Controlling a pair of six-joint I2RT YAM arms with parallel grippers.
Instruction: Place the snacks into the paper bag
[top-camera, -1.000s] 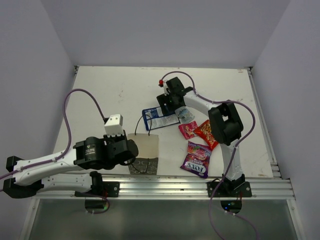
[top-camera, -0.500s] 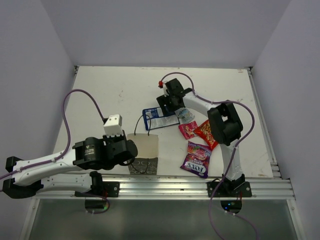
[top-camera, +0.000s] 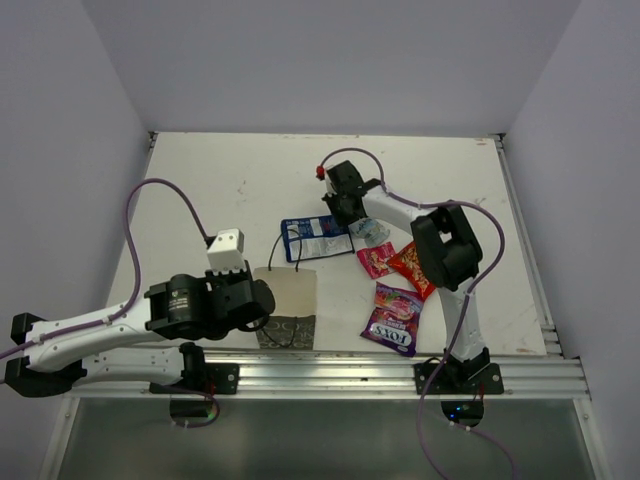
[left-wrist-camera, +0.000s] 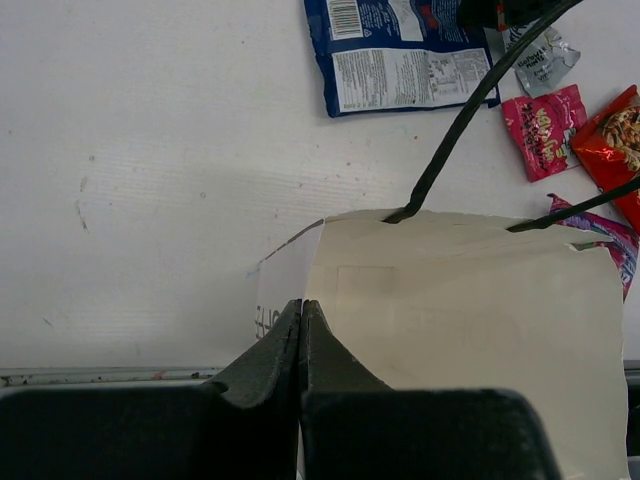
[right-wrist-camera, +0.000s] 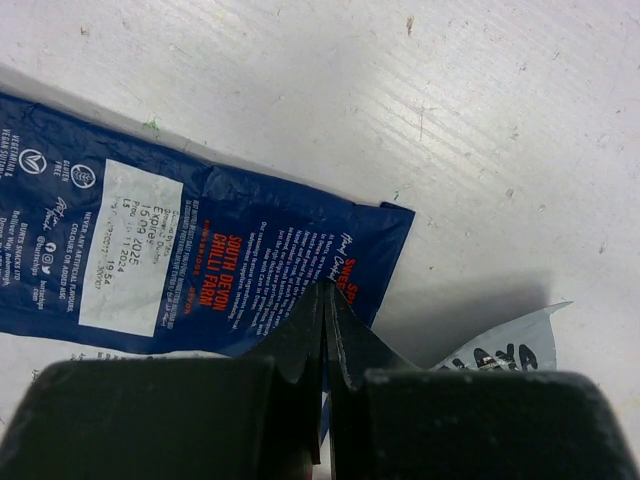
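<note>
My right gripper (right-wrist-camera: 325, 295), wide a second ago, now pinching the blue-and-white packet (right-wrist-camera: 200, 255), one o'clock of the paper bag (top-camera: 295, 285), left gripper (left-wrist-camera: 301, 312) clamping its rim

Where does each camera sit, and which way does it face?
Top: above, behind the arms, looking down on the table; left claw and right claw show.
Left wrist: looks past its claw at the paper bag.
Right wrist: looks down past its claw at the blue packet.
Both wrist views share that packet.

L gripper (left-wrist-camera: 301, 306) & R gripper (right-wrist-camera: 325, 292) both pinched closed.
</note>
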